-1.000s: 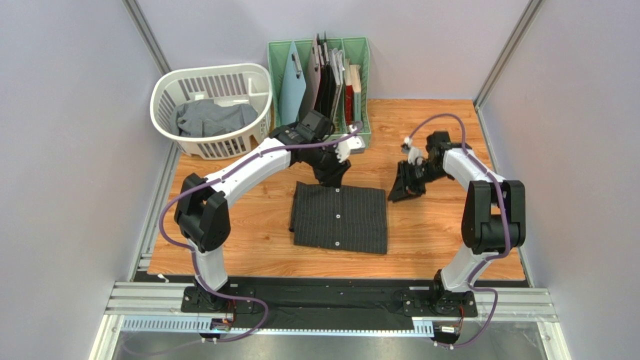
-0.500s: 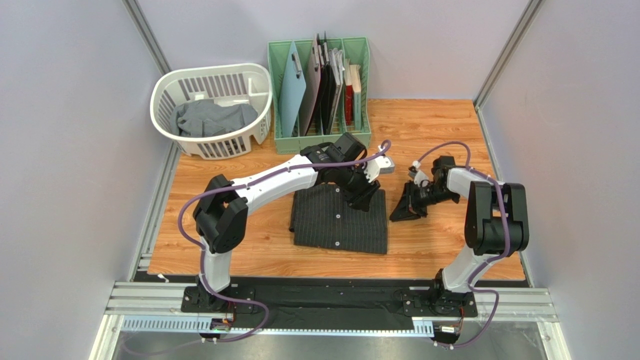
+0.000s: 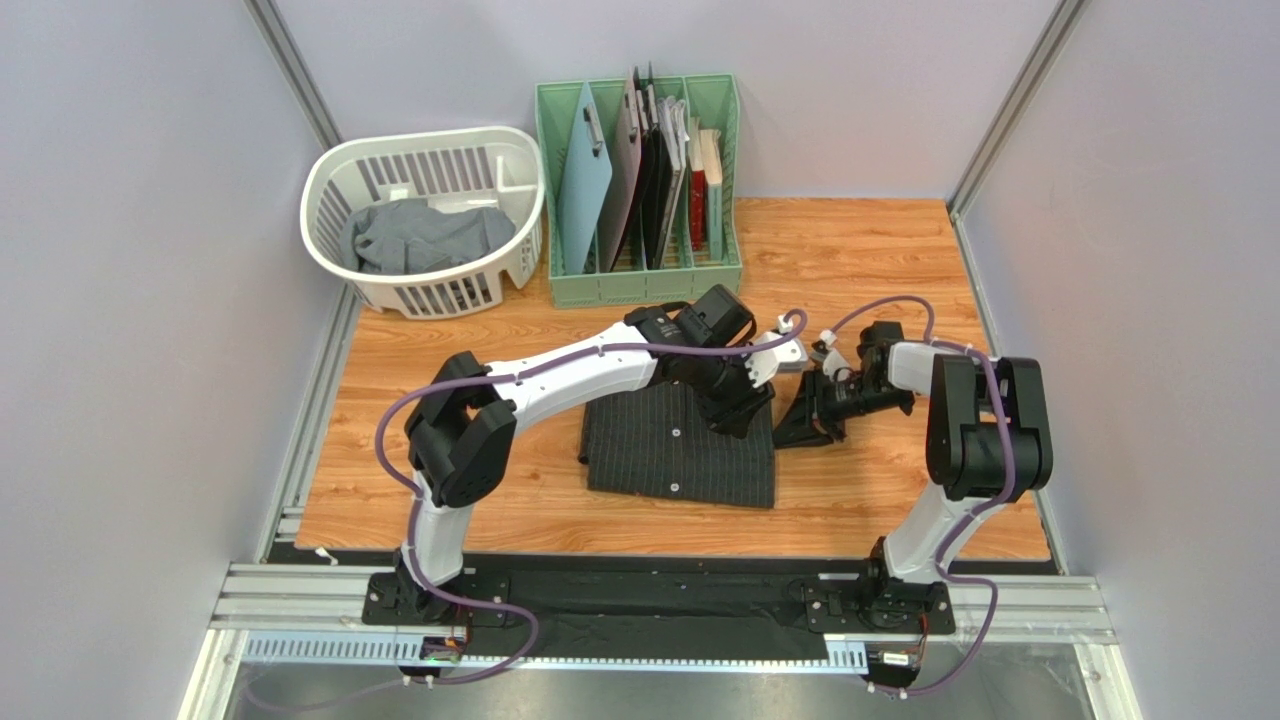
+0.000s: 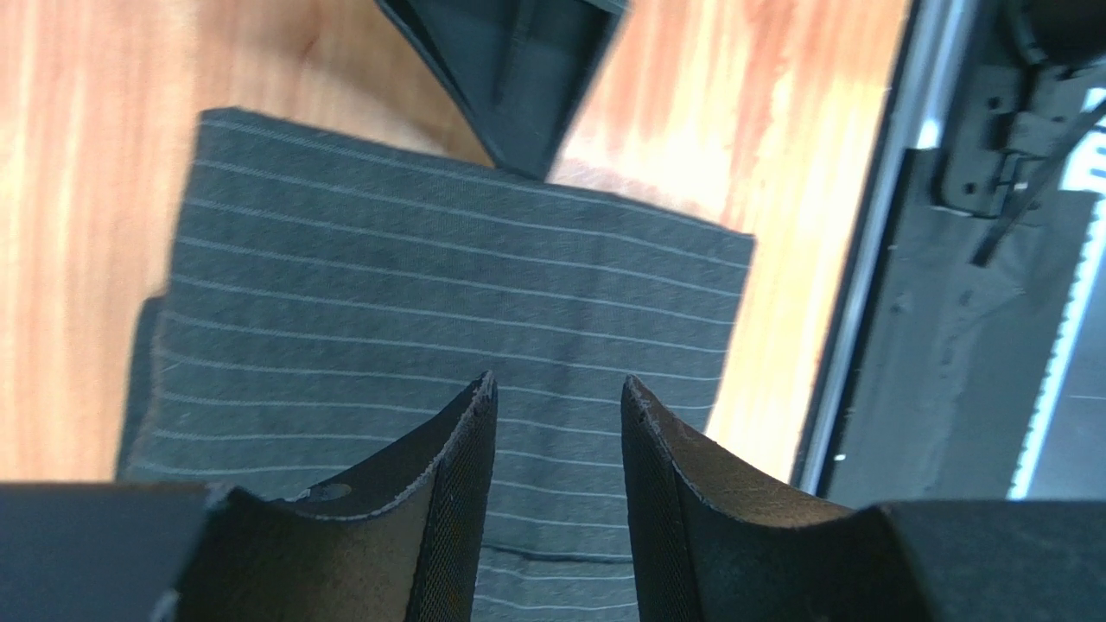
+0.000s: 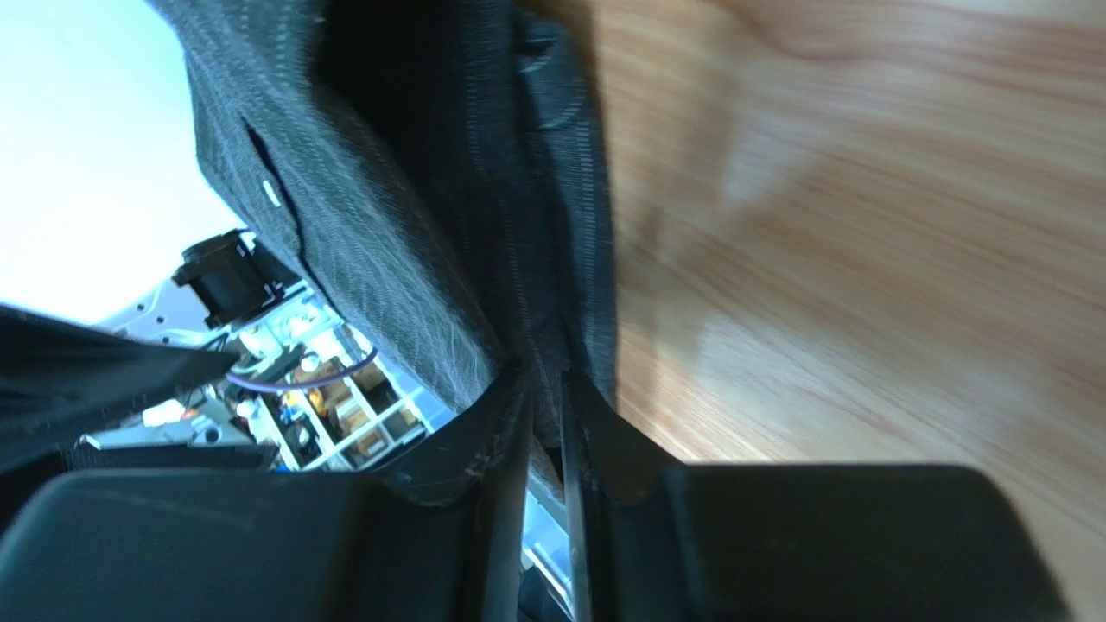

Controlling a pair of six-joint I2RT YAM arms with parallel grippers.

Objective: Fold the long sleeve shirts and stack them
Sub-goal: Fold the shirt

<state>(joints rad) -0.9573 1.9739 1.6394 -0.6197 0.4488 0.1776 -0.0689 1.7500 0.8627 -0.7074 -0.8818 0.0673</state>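
Observation:
The black pinstriped long sleeve shirt (image 3: 661, 450) lies folded in a rectangle at the table's middle, buttons up. My left gripper (image 3: 738, 396) hovers over its upper right corner, open with nothing between the fingers; in the left wrist view (image 4: 558, 389) the striped cloth (image 4: 390, 285) lies below. My right gripper (image 3: 836, 395) is slightly open and empty, just right of the folded shirt; the right wrist view (image 5: 545, 382) shows the cloth (image 5: 416, 169) beyond the fingertips. The plain grey shirt (image 3: 421, 237) lies crumpled in the basket.
A white laundry basket (image 3: 323, 177) stands at the back left. Next to it is a green rack (image 3: 559, 180) of boards and folders. Grey walls close in the wooden table (image 3: 451, 375) on three sides.
My left arm has swung from the rack, right and nearer, over the shirt's upper right corner. My right gripper has moved nearer, beside the folded shirt.

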